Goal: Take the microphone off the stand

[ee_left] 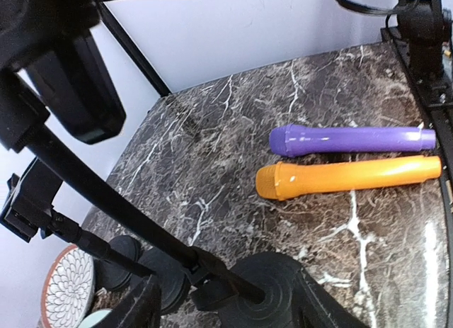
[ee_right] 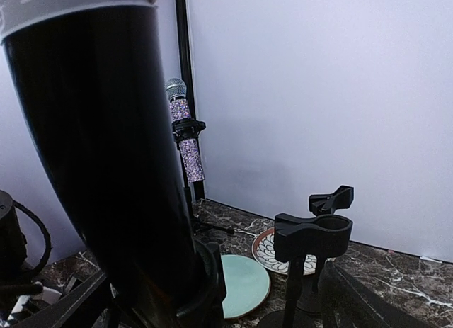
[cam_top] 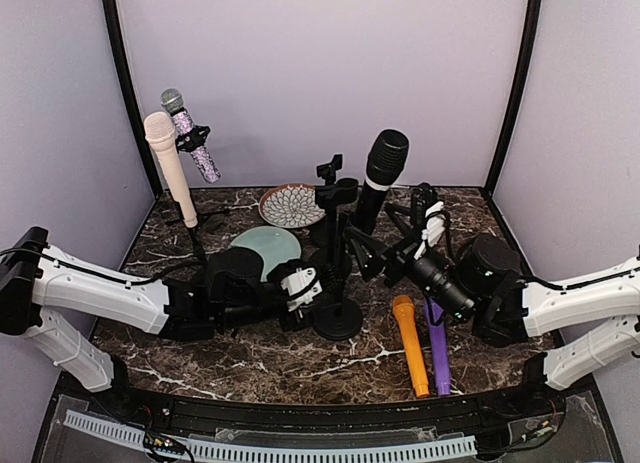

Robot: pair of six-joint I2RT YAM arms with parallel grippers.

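Note:
A black microphone [cam_top: 378, 178] leans in the clip of a black stand [cam_top: 338, 318] mid-table. It fills the left of the right wrist view as the microphone body [ee_right: 106, 151], with its foot in the clip [ee_right: 209, 285]. My right gripper [cam_top: 395, 255] [ee_right: 212, 300] stands open, one finger on each side of the microphone's lower body, not pressing on it. My left gripper [cam_top: 315, 288] [ee_left: 226, 300] reaches in from the left and is up at the stand's pole. The stand's pole [ee_left: 106, 200] rises straight up.
An orange microphone [cam_top: 411, 348] and a purple one [cam_top: 438, 348] lie side by side at front right. Two empty stand clips [cam_top: 335, 193] stand just behind the black stand. At back left are a beige microphone [cam_top: 168, 168] and a glittery one [cam_top: 192, 133] on stands. A patterned plate [cam_top: 290, 205] and a teal plate [cam_top: 265, 248] lie behind.

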